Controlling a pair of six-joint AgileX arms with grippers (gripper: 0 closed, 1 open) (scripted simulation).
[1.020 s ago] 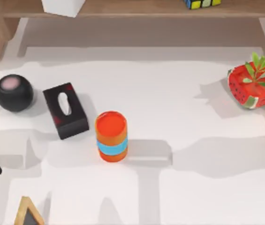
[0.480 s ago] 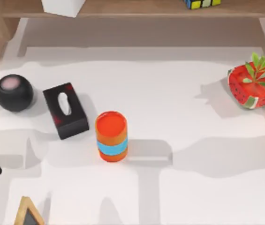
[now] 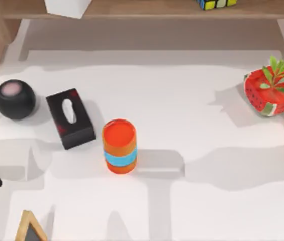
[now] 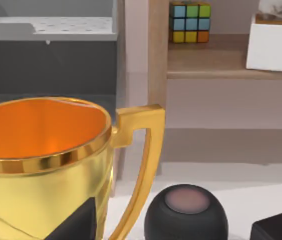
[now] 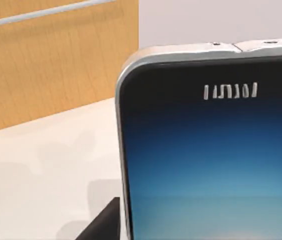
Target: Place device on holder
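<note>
- Standing very close in the right wrist view, the device [image 5: 210,160] shows a blue screen and a silver edge, above the white table [image 5: 46,170].
- Gold trophy cup [image 4: 46,165] is close in the left wrist view, black ball [image 4: 185,215] behind.
- Orange cup [image 3: 119,145] stands mid-table, beside the black box [image 3: 70,118].
- Whether either gripper is apart or together, I cannot tell.
</note>
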